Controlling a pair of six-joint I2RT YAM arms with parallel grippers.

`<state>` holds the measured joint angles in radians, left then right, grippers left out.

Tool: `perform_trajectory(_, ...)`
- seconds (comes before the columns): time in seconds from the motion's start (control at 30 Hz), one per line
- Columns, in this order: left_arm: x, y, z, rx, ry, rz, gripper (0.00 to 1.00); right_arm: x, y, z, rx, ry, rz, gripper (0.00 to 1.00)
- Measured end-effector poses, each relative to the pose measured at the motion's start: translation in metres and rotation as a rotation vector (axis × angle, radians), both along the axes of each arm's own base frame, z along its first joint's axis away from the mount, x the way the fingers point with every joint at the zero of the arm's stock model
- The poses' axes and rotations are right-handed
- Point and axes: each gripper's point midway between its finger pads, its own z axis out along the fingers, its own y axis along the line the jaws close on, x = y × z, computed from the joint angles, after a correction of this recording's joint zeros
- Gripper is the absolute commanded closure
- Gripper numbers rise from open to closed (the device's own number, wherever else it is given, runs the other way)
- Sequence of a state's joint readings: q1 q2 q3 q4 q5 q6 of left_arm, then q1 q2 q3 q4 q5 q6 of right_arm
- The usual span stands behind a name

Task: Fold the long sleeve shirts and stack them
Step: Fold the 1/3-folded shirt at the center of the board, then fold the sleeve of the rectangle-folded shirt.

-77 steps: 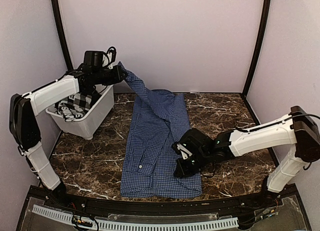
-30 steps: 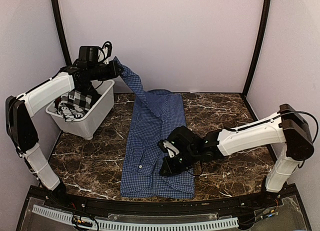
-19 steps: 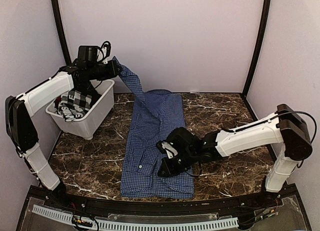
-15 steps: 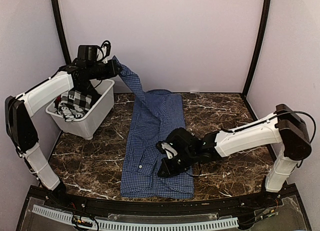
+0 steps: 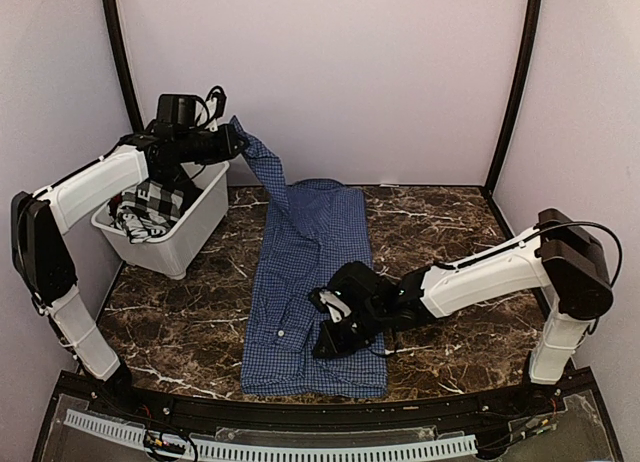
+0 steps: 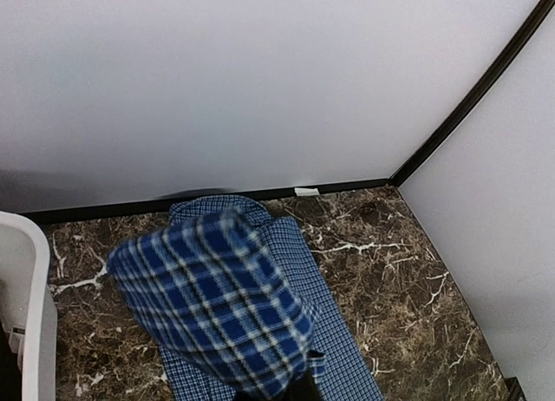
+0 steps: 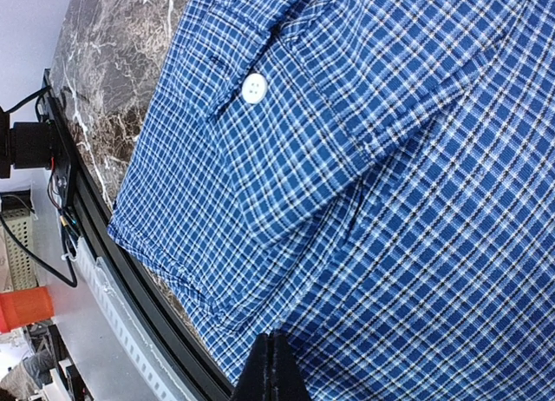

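A blue fine-checked long sleeve shirt (image 5: 305, 272) lies lengthwise on the marble table, collar at the back. My left gripper (image 5: 232, 142) is shut on its sleeve (image 5: 262, 167) and holds it up in the air beside the bin. In the left wrist view that sleeve (image 6: 212, 301) hangs blurred right in front of the camera and hides the fingers, with the shirt body (image 6: 295, 245) below. My right gripper (image 5: 325, 340) is shut on a fold of the shirt's right side, low over the lower half. In the right wrist view the fingertips (image 7: 273, 366) stand pressed together against the cloth, near a white button (image 7: 254, 88).
A white plastic bin (image 5: 195, 232) stands at the back left with black-and-white checked cloth (image 5: 150, 207) inside. Bare marble table (image 5: 450, 232) lies right of the shirt. A black rail (image 5: 300, 412) runs along the near edge, close to the shirt's hem.
My right gripper has slid left across the lower shirt, drawing its right edge inward. The left gripper holds the raised sleeve in nearly the same place.
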<state>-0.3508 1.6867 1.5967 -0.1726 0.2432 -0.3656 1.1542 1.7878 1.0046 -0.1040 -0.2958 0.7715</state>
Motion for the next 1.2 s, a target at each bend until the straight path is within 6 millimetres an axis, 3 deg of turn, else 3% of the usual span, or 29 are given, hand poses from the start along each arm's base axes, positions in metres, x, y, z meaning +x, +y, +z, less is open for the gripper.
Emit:
perform_trajectory(0.13,-0.007,-0.007,-0.018,-0.004,0.044,-0.048,0.99,0.000,0.001,0.000,-0.002,-0.005,0.007,0.70)
perform_trajectory(0.43,-0.035,-0.043,-0.046,-0.045,0.120,-0.282,0.98,0.022,0.017,0.035,0.051,-0.102,-0.005,0.50)
perform_trajectory(0.53,-0.048,-0.062,-0.057,-0.048,0.145,-0.370,0.98,0.044,0.005,0.051,0.052,-0.150,-0.066,0.48)
perform_trajectory(0.83,-0.098,-0.126,-0.102,-0.016,0.239,-0.594,0.98,0.150,-0.062,0.124,0.095,-0.378,-0.415,0.46)
perform_trajectory(1.0,-0.125,-0.148,-0.136,0.032,0.322,-0.677,0.98,0.185,-0.092,0.136,0.086,-0.439,-0.543,0.46)
perform_trajectory(1.2,-0.163,-0.165,-0.183,0.118,0.460,-0.760,0.98,0.205,-0.113,0.140,0.063,-0.477,-0.610,0.47)
